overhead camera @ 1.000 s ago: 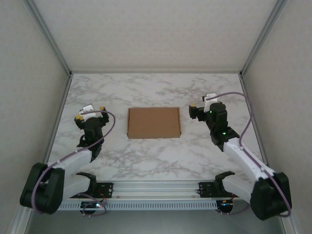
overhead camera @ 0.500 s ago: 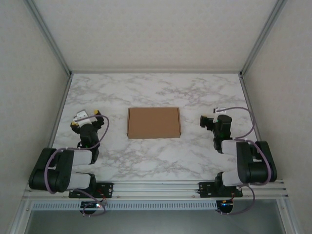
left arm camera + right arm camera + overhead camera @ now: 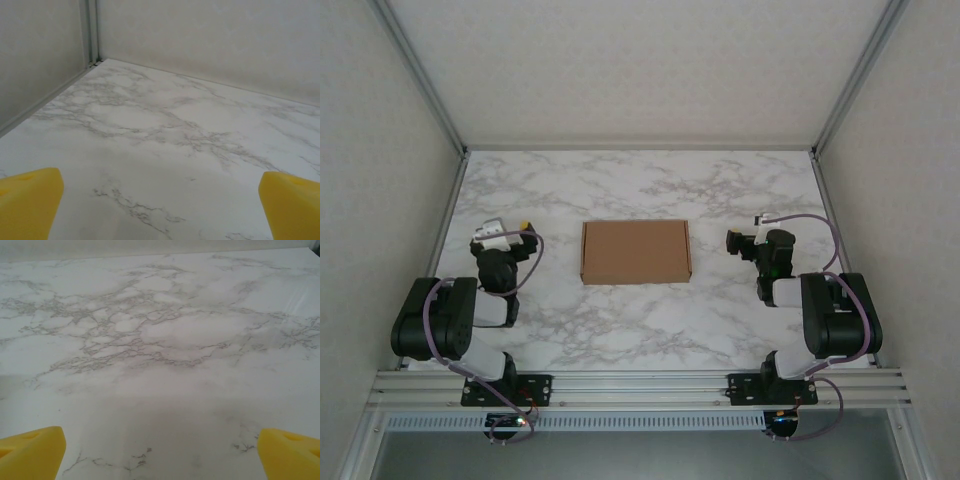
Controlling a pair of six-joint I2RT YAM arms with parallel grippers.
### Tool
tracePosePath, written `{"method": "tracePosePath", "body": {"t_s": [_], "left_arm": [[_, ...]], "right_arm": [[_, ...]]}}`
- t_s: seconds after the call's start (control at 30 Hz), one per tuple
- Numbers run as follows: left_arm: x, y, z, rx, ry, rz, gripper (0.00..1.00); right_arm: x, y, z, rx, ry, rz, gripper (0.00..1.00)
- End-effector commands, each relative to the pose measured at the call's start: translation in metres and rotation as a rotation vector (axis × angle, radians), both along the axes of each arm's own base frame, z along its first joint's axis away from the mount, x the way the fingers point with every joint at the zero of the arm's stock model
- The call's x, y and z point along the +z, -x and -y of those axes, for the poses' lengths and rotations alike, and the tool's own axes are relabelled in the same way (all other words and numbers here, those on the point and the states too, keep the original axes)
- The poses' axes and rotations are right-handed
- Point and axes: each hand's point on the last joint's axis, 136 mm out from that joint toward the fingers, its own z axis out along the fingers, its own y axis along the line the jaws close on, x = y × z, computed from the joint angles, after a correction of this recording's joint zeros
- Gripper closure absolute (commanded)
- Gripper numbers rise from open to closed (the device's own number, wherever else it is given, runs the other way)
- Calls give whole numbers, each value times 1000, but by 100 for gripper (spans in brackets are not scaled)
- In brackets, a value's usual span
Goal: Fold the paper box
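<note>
Yellow fingertips (image 3: 30,200) stand far apart on our left gripper (image 3: 502,233) and likewise on our right gripper (image 3: 748,238); both are spread wide, holding nothing, over marble. Beyond our folded arms we see the paper box (image 3: 635,252) lying closed and flat mid-table (image 3: 640,180). The left gripper is at its 9 o'clock and the right at its 3 o'clock, each well apart from it.

1 high view looking down from the near edge, 2 low close wrist views (marble table (image 3: 640,190) shared)
</note>
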Motion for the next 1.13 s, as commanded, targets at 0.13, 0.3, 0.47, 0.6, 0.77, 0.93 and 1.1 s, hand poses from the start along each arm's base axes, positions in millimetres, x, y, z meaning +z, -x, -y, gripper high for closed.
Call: {"method": "tracePosePath", "body": {"t_s": [0.13,0.3,0.47,0.6,0.77,0.93,1.1], "left_arm": [[5,-4,5,-28,13,21,1],[5,-4,5,-28,12,22,1],[5,-4,5,-28,12,21,0],[5,-4,5,-28,12,21,0],[5,-4,5,-28,12,20,0],[5,-4,5,-27,11,19,0],[5,-4,5,-29,11,19,0]], "right_arm": [[2,-1,0,2,6,6,1],[2,-2,0,0,8,8,1],[2,-2,-1,2,8,7,1],[2,-1,-1,2,7,7,1],[2,-2,-1,2,7,8,1],[1,-1,-1,1,7,6,1],[1,-2,-1,2,7,6,1]]}}
